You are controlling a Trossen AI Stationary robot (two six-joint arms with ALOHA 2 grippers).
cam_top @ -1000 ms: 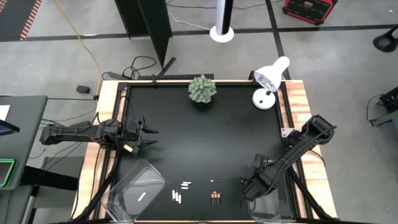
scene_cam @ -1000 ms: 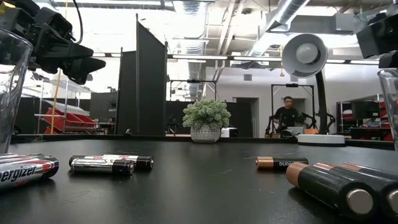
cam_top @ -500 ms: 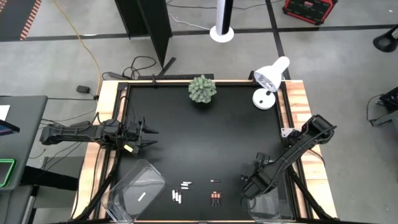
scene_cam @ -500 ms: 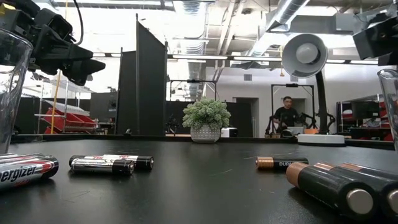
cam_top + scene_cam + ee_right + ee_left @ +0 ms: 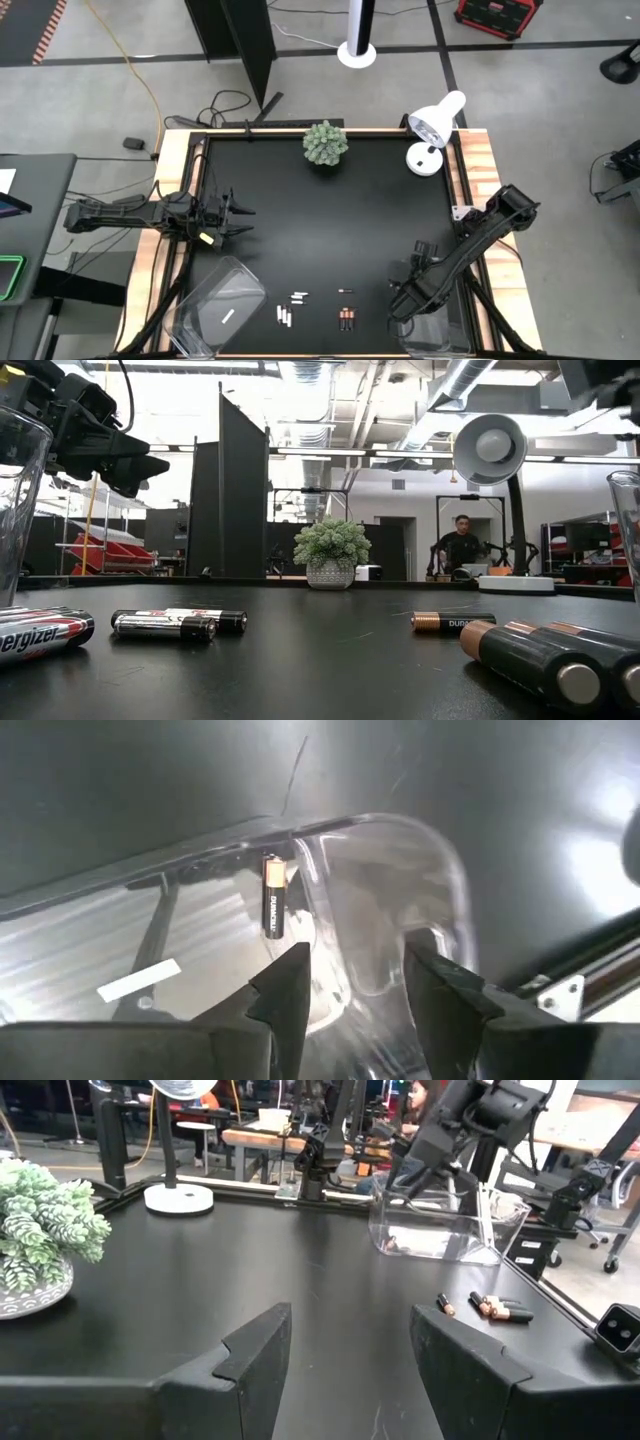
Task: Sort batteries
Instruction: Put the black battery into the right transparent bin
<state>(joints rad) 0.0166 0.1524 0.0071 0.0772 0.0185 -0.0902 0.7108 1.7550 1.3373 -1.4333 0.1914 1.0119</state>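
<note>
Dark copper-ended batteries (image 5: 346, 319) and white batteries (image 5: 286, 317) lie on their sides on the black table near its front edge; they also show in the low view as dark batteries (image 5: 540, 660) and white batteries (image 5: 180, 623). One dark battery (image 5: 273, 898) lies on the floor of the right clear bin (image 5: 400, 870). My right gripper (image 5: 355, 985) hangs open above that bin (image 5: 435, 335), pointing steeply down, with nothing between its fingers. My left gripper (image 5: 350, 1355) waits open and level at the table's left edge (image 5: 238, 212).
A second clear bin (image 5: 215, 310) stands at the front left. A potted plant (image 5: 325, 143) and a white desk lamp (image 5: 432, 130) stand at the far edge. A person (image 5: 462, 545) sits in the room beyond the table.
My right gripper has risen above the right bin, leaving the top of the low view. The batteries on the table have not moved.
</note>
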